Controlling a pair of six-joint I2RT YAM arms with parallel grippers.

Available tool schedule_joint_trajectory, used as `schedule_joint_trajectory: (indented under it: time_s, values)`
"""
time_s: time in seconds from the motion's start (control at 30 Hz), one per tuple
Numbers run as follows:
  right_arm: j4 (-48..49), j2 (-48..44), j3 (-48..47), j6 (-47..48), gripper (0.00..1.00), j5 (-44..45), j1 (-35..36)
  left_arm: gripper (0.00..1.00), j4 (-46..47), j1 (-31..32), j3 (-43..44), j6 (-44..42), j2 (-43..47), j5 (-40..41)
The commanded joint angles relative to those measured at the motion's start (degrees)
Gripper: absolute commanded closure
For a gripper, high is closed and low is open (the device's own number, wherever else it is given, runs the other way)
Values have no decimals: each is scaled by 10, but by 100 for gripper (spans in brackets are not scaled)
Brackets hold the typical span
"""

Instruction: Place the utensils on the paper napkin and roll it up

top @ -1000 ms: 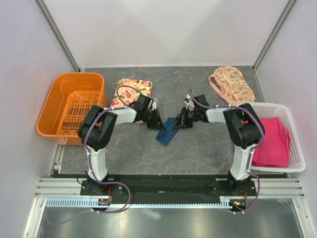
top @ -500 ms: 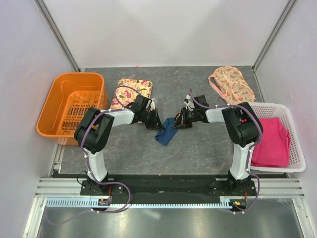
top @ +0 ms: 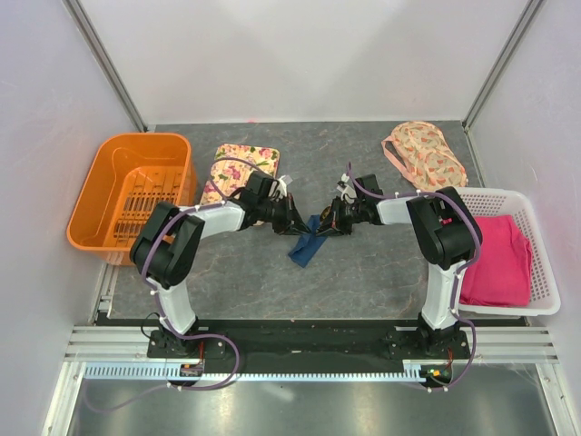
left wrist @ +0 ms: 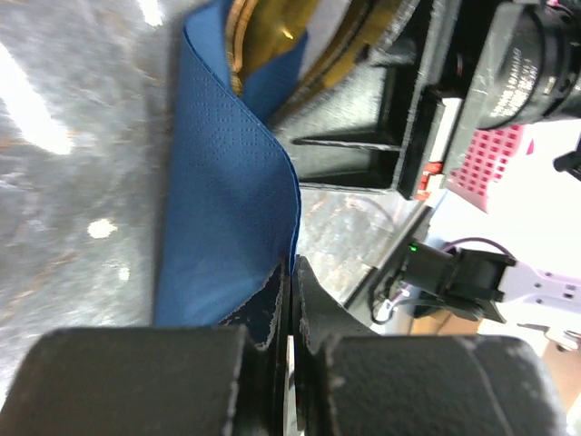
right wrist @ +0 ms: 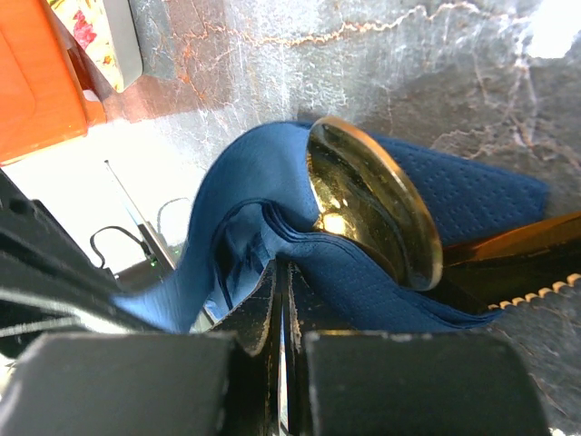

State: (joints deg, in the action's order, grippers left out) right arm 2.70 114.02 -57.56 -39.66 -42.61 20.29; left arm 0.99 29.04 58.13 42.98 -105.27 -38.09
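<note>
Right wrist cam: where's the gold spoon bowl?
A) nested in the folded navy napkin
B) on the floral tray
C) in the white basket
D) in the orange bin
A: the shiny gold oval spoon bowl sits inside the folds of the thin navy-blue paper napkin, whose edge the right tool pinches shut.

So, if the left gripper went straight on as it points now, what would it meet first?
Probably the paper napkin, whose edge the left gripper pinches, then the gold utensils inside its fold; the right gripper faces it just beyond, though depth is unclear.
</note>
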Motion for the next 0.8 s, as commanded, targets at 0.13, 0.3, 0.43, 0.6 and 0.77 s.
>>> schedule_joint_trajectory:
  time_s: [0.13, 0.3, 0.43, 0.6, 0.77]
  values:
    - [-25, 29, 12, 27, 100, 73, 4, 98, 122, 33, -15, 88, -10, -52]
    - [-25, 30, 12, 27, 100, 74, 4, 98, 157, 37, -42, 118, -34, -47]
    - [-26, 29, 13, 27, 100, 75, 4, 98, 192, 37, -57, 134, -56, -46]
    - [-26, 30, 15, 26, 100, 76, 3, 98, 198, 39, -45, 133, -77, -39]
    - [-26, 23, 11, 27, 100, 73, 4, 98, 147, 36, -44, 100, -97, -19]
